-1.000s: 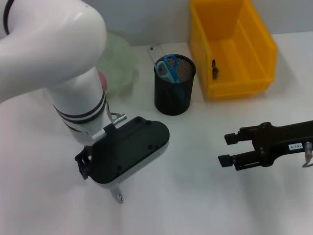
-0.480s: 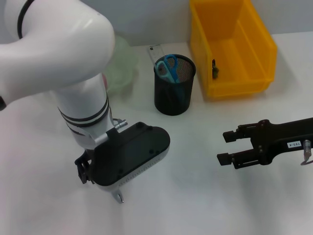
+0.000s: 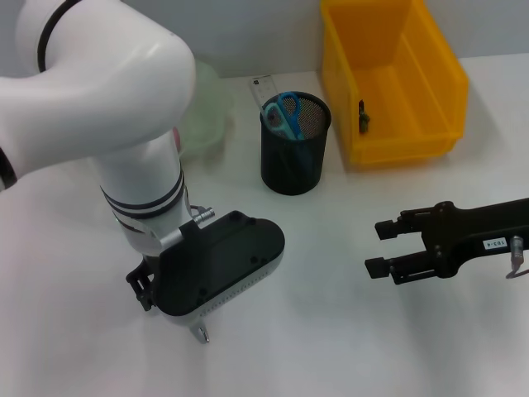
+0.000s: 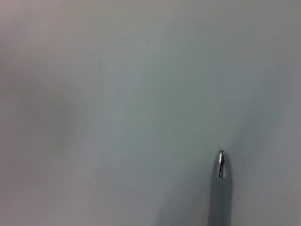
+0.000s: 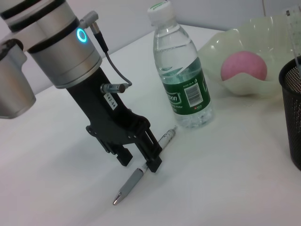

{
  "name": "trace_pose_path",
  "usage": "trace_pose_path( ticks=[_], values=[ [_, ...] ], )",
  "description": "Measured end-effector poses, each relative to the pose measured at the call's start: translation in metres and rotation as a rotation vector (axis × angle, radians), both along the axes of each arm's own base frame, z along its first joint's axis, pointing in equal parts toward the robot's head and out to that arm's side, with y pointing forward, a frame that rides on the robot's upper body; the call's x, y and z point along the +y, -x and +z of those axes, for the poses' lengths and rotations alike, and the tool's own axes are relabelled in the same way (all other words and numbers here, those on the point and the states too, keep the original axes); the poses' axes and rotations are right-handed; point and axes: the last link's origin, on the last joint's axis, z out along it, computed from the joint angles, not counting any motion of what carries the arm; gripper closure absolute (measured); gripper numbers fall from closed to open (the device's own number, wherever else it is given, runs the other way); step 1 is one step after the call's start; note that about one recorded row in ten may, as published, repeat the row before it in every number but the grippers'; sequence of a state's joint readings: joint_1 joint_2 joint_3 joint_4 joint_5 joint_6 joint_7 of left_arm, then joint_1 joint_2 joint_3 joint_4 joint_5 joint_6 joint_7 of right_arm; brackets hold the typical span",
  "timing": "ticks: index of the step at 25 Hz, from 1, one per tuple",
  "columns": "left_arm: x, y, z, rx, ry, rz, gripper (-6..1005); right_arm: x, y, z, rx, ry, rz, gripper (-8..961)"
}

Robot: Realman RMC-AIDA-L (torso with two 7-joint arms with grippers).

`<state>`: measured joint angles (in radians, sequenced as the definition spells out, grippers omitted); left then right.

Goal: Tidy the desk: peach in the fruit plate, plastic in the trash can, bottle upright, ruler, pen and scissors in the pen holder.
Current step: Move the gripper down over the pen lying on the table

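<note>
— Since one second ago, the left arm has shifted a little: its wrist housing sits slightly lower and nearer the robot in the head view, and the right gripper [image 3: 374,248] has crept a small way to the left. Nothing else on the desk [image 3: 331,331] has moved.

— What is the left gripper [image 5: 140,160] doing now?

— From the right wrist view, its fingers stand down at the desk with the pen [image 5: 146,172] between them, about at the pen's middle. I judge they are closing on it or just touching, but I cannot tell if the grasp is firm. The pen lies flat on the desk, just beside the upright bottle [image 5: 180,75]. The right gripper hangs open and empty, well apart from it.

— What could go wrong?

— The pen is thin and round. If the fingers press off-centre, it may roll or pivot away, perhaps against the bottle. Also, held near the middle, it could tilt during lifting and then strike the rim of the pen holder [image 3: 295,149], where the scissors [image 3: 283,114] and ruler [image 3: 262,87] already stand.

— And the other things?

— The peach [image 5: 244,67] is in the fruit plate [image 5: 235,44] already.
</note>
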<state>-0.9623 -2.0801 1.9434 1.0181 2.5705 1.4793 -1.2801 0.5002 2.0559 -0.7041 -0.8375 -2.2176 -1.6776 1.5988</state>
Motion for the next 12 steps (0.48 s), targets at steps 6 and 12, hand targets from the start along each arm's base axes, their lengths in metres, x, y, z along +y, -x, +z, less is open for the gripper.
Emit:
trace_pose_path(
  ticks=[6,12],
  values=[
    [-0.0001,0.0011,-0.0005,0.000,0.005,-0.004,338,0.0001,0.0003,-0.0003,0.002,-0.001,0.000,176],
    [-0.0001,0.0044,-0.0028,-0.001,0.009,-0.001,442,0.0003,0.0011,-0.0008,0.004,-0.002,0.002,174]
  ],
)
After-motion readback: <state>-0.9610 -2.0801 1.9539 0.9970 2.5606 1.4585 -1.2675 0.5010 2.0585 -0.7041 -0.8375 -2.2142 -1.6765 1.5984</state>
